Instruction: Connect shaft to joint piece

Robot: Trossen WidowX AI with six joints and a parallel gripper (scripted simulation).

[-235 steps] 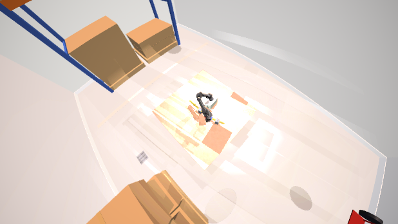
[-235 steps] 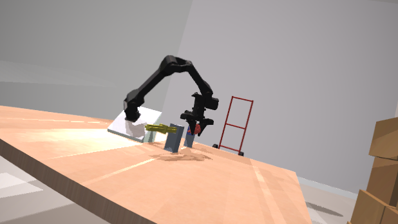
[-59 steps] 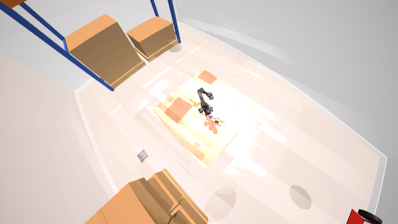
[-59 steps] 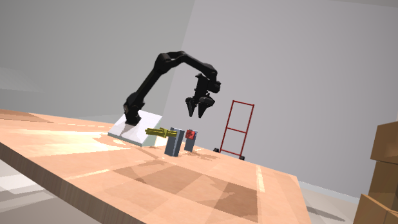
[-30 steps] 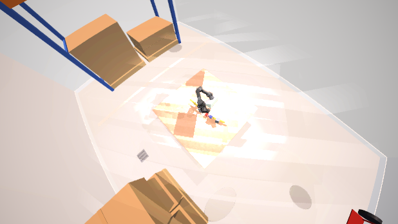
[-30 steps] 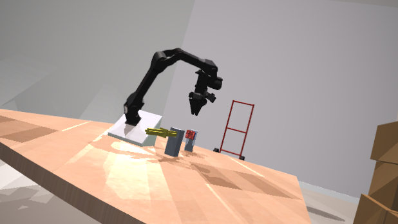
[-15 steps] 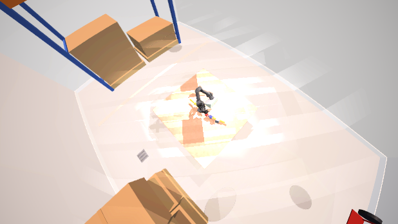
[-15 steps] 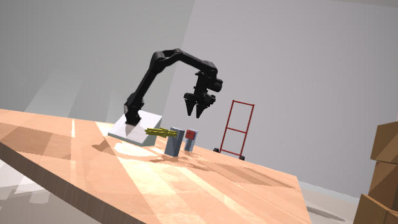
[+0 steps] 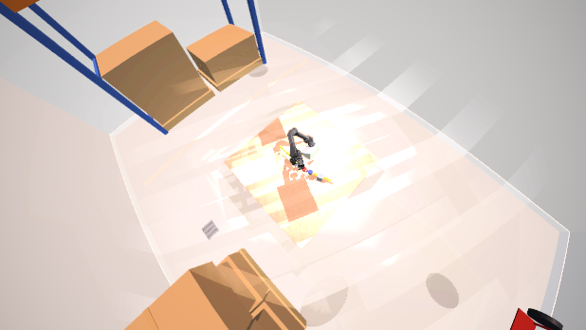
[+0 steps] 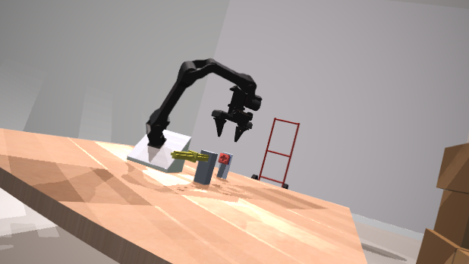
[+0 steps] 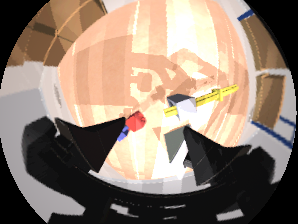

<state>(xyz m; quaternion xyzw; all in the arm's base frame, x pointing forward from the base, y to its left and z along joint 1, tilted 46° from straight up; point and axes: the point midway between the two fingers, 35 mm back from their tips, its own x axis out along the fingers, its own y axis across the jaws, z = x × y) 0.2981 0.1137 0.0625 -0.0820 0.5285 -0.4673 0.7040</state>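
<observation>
The red joint piece [image 9: 304, 169] [image 10: 225, 158] [image 11: 135, 121] is on the end of the first shaft, beside a blue hinge part [image 9: 310, 172] [image 11: 123, 133]. The first shaft's yellow rear end [image 9: 328, 180] sticks out behind its block [image 9: 320, 177] [image 10: 222, 173]. The yellow second shaft [image 9: 284, 151] [image 10: 184, 155] [image 11: 227, 90] passes through its grey block [image 10: 205, 168] [image 11: 186, 107]. In the wrist view a gap separates its near end from the joint piece. My gripper [image 10: 228, 139] [image 11: 155, 124] is open and empty, above the joint piece. I cannot tell the opening's exact direction.
The arm's pale wedge-shaped base [image 10: 172, 146] [image 11: 175, 142] stands near the second shaft. Both blocks stand on the wooden table [image 10: 265, 227]. Away from the table are a red hand truck [image 10: 278, 153], boxes [image 9: 156, 71] [image 10: 453, 212] and a blue rack [image 9: 128, 105].
</observation>
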